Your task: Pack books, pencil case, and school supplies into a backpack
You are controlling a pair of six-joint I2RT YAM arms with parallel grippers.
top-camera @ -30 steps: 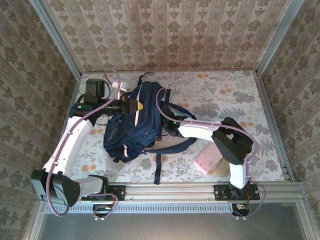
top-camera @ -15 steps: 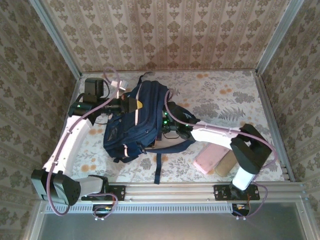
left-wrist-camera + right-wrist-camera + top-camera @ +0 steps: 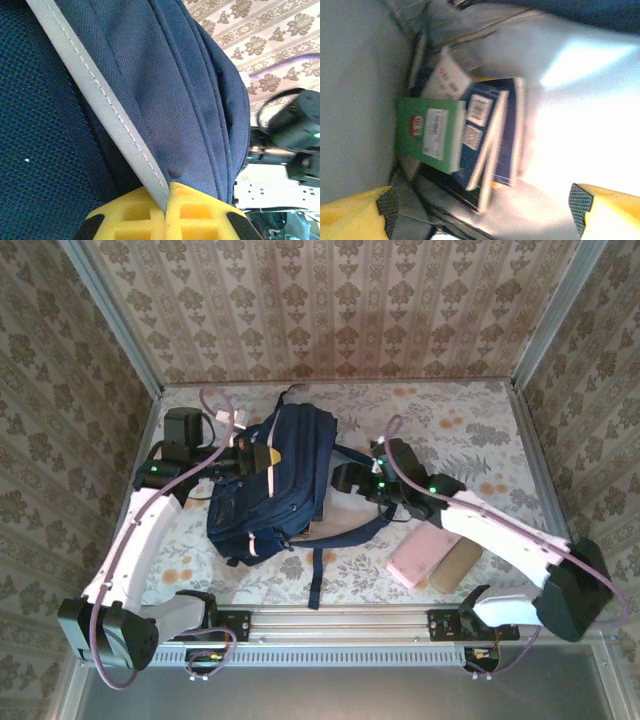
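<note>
Backpack [image 3: 285,490] hold: your left gripper [image 3: 268,454] is pinched fully closed on this large navy blue fabric bag. Its yellow fingers [image 3: 135,217] meet on a pale grey stitched stripe [image 3: 100,100] that runs between them.
Right tool: your right gripper [image 3: 480,212] stands wide open. Its yellow fingers [image 3: 350,215] sit at the two lower corners of its wrist view, with nothing between them.
Below right tool: a small green booklet [image 3: 427,132] overlaps a larger dark navy book [image 3: 492,135], and a flat white packet with red print [image 3: 447,75] lies just beyond them. The view is blurred. All three rest against grey lining, with blue fabric along the top edge.
Right tool position: in the top view it sits just beside the backpack's right flank, above the dark straps [image 3: 315,570].
Backpack position: it lies left of centre on the floral-cloth table [image 3: 480,430], carry handle toward the far wall.
Loose items: a pink rectangular soft pouch [image 3: 420,558] and a tan cylindrical pouch [image 3: 455,565] lie side by side near the front rail, to the right of the backpack.
</note>
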